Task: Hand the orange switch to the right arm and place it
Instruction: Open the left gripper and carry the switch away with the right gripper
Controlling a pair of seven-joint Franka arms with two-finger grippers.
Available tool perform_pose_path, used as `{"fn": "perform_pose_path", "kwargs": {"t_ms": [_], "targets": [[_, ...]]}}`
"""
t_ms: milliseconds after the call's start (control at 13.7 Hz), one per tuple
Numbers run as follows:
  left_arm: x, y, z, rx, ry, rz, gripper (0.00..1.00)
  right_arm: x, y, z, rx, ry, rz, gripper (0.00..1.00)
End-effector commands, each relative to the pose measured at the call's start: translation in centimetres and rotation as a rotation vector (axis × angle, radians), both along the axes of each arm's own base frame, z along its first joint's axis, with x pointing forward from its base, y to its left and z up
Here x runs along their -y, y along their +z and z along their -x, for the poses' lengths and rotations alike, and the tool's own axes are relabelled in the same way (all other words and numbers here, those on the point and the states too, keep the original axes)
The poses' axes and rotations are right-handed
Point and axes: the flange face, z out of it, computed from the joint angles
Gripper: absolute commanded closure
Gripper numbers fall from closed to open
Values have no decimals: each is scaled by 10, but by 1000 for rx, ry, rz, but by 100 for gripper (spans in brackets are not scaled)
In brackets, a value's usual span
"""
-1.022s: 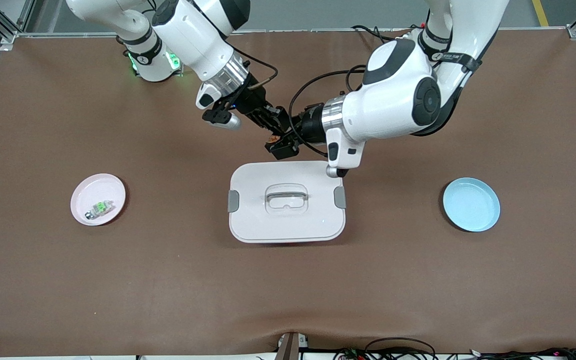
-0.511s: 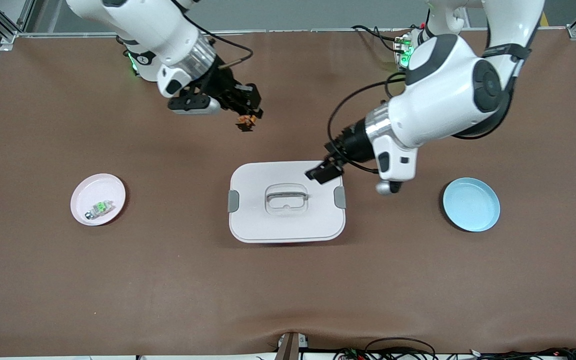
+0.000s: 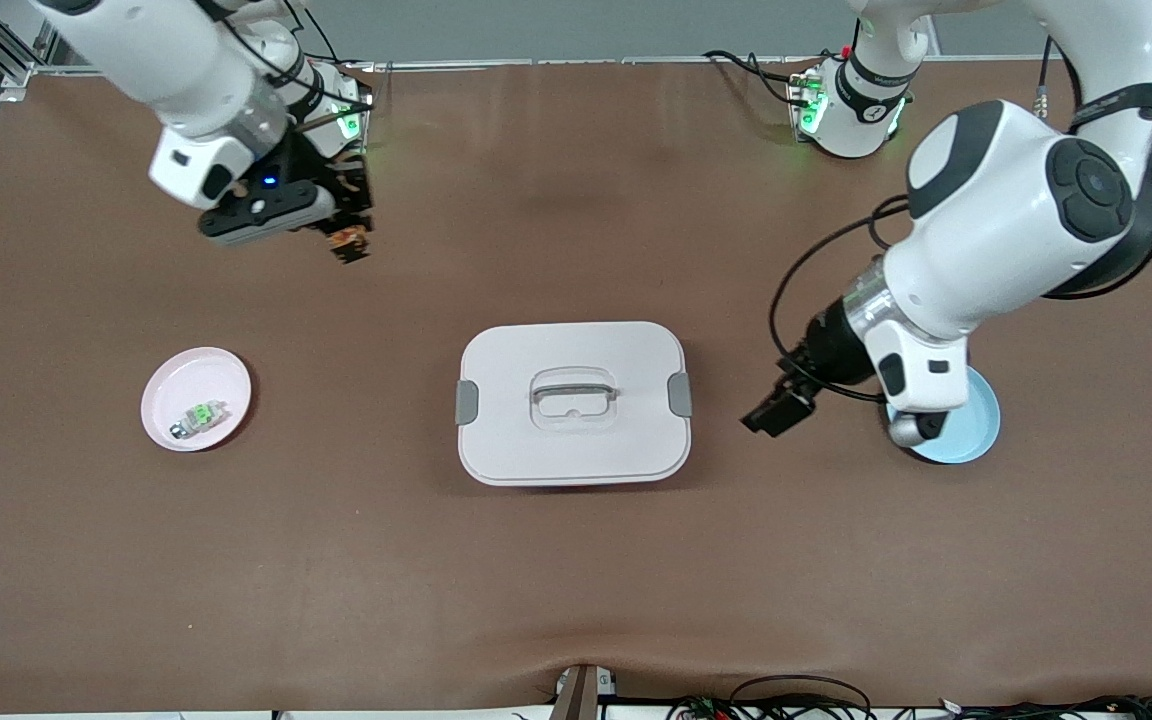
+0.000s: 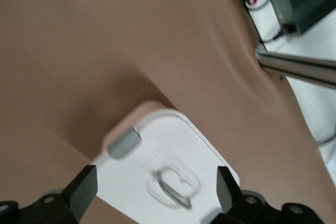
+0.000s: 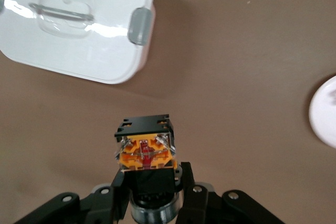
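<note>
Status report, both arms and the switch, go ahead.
Right tool shut on switch, up over bare table near its base. Left tool open, empty, between box and blue plate. Nothing in the way.

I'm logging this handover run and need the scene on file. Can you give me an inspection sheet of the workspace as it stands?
Surface: brown table cover, wrinkled along the edge nearest the front camera.
Job's things: orange switch held in the right gripper; pink plate toward the right arm's end, blue plate toward the left arm's end.
Clutter: white lidded box at mid-table; clear-and-green part on the pink plate.
Grippers: right gripper shut on the switch, over bare table; left gripper open and empty, over the table between box and blue plate.
Cables: black cable looping along the left wrist; wires at the table edge nearest the camera.
Surroundings: aluminium frame posts at the corners.
</note>
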Motion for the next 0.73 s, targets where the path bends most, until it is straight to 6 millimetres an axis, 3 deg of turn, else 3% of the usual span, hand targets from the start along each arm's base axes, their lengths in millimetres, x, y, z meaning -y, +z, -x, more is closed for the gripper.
{"fn": "perform_pose_path", "kwargs": {"t_ms": [0, 292, 657], "targets": [[-34, -6, -5, 2, -82, -118, 0, 65, 6, -14, 33, 183, 49, 100], [-96, -14, -14, -3, -271, -250, 0, 157, -4, -38, 80, 408, 127, 100], [-158, 3, -10, -39, -293, -285, 0, 254, -63, -74, 78, 592, 142, 100]]}}
